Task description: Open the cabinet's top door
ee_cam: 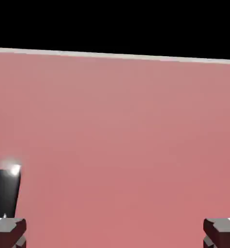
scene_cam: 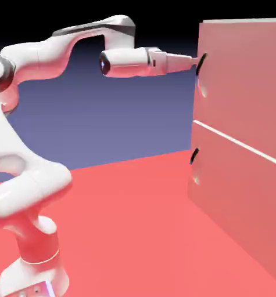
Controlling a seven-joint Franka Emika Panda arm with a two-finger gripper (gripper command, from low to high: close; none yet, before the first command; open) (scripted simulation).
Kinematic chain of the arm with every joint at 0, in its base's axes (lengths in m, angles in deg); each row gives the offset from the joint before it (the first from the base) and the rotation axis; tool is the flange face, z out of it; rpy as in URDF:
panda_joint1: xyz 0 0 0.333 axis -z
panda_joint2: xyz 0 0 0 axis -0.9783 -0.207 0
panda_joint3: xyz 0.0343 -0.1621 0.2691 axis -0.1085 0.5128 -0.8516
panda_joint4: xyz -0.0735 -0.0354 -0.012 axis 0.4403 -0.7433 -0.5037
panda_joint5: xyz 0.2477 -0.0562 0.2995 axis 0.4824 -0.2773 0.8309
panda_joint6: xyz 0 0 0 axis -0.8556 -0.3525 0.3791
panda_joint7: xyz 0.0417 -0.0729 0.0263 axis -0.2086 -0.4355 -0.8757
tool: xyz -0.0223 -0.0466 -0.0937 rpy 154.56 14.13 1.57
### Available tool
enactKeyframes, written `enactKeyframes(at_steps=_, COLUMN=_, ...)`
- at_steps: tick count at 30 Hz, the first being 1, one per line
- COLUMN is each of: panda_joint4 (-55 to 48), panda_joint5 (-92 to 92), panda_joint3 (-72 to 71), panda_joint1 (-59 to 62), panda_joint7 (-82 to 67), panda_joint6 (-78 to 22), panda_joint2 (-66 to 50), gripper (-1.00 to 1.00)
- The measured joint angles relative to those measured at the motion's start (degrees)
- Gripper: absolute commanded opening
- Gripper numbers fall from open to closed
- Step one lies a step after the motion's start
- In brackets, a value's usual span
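Note:
The cabinet (scene_cam: 239, 191) stands at the right of the exterior view, a tall pinkish-beige box. Its top door (scene_cam: 244, 81) is the upper panel, lying flush and shut, with a short black handle (scene_cam: 201, 62) at its near edge. My gripper (scene_cam: 192, 60) reaches level from the left and its tips are right at that handle. In the hand view the top door (ee_cam: 126, 135) fills the picture. The black handle (ee_cam: 5, 191) shows just above my left fingertip (ee_cam: 7, 231), and the right fingertip (ee_cam: 222, 231) stands far off. My gripper (ee_cam: 115, 233) is open, holding nothing.
A thin pale seam (scene_cam: 236, 139) splits the top door from the lower door (scene_cam: 239, 203), which has its own black handle (scene_cam: 193, 156). The red floor (scene_cam: 134, 232) stretches between my base and the cabinet.

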Motion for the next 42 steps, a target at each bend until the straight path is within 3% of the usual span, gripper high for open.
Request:
enactKeyframes(at_steps=10, panda_joint4=-8.47, panda_joint5=24.70, panda_joint3=-11.36, panda_joint1=10.71, panda_joint7=-17.35, panda_joint6=1.10, panda_joint2=2.38, gripper=0.00)
enactKeyframes(at_steps=16, panda_joint4=-16.67, panda_joint5=24.70, panda_joint3=-18.35, panda_joint1=20.99, panda_joint7=-17.54, panda_joint6=1.55, panda_joint2=0.88, gripper=0.00)
enactKeyframes(at_steps=17, panda_joint4=-17.92, panda_joint5=24.70, panda_joint3=-19.42, panda_joint1=22.56, panda_joint7=-17.56, panda_joint6=1.62, panda_joint2=0.65, gripper=-1.00)
enactKeyframes(at_steps=31, panda_joint4=0.92, panda_joint5=23.89, panda_joint3=-2.88, panda_joint1=-2.34, panda_joint7=-26.76, panda_joint6=-7.75, panda_joint2=-6.05, gripper=-1.00)
enactKeyframes(at_steps=42, panda_joint4=15.86, panda_joint5=12.74, panda_joint3=15.04, panda_joint1=-25.19, panda_joint7=-22.58, panda_joint6=-14.37, panda_joint2=-5.22, gripper=-1.00)
